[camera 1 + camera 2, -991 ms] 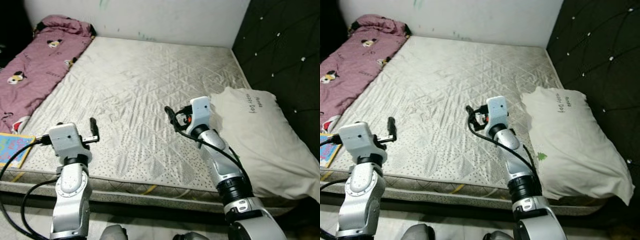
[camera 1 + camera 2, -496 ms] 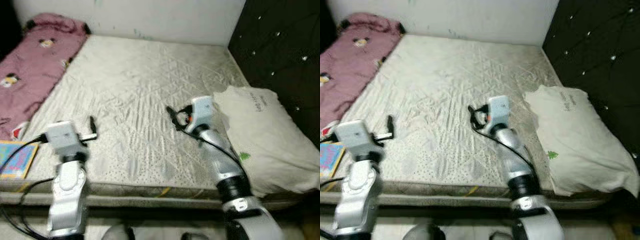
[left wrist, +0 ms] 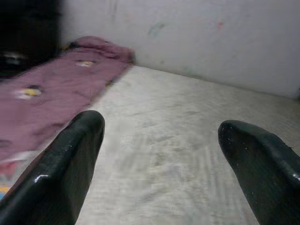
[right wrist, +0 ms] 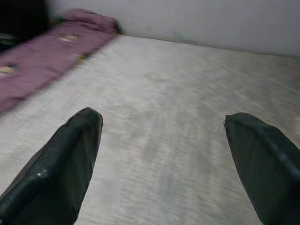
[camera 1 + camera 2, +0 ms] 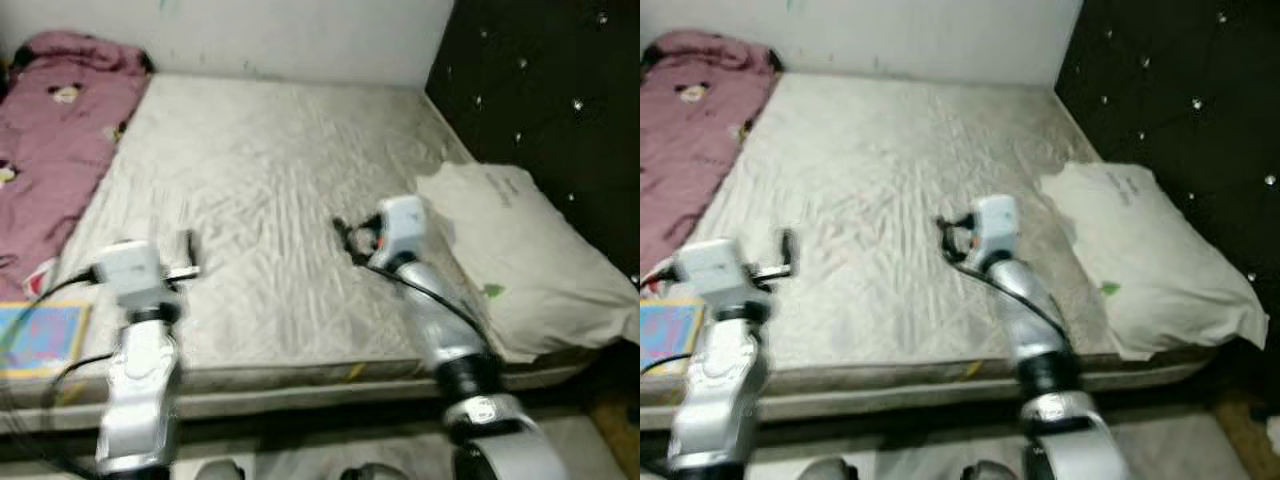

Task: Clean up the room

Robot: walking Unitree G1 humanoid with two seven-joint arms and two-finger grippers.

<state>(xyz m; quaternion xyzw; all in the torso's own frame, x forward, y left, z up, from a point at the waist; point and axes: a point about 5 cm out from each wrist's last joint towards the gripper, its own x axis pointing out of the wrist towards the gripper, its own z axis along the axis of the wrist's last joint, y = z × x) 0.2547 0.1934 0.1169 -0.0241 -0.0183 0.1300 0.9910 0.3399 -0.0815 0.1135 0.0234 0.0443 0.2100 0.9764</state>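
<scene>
From the head views, the robot is standing at the bare mattress (image 5: 260,200)'s near edge, seemingly choosing between the pillow (image 5: 520,260) at the headboard edge and the pink blanket (image 5: 50,150) opposite. In each wrist view, left claw (image 3: 159,154) and right claw (image 4: 164,159) are gaping, empty; next comes a move left along the bed.

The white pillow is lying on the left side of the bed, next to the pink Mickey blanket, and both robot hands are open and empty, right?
Not quite. The white pillow lies on the right side of the bed, by the dark padded headboard, across the mattress from the pink blanket; the left eye view shows this. The rest holds: the left gripper and right gripper are open and empty.
</scene>
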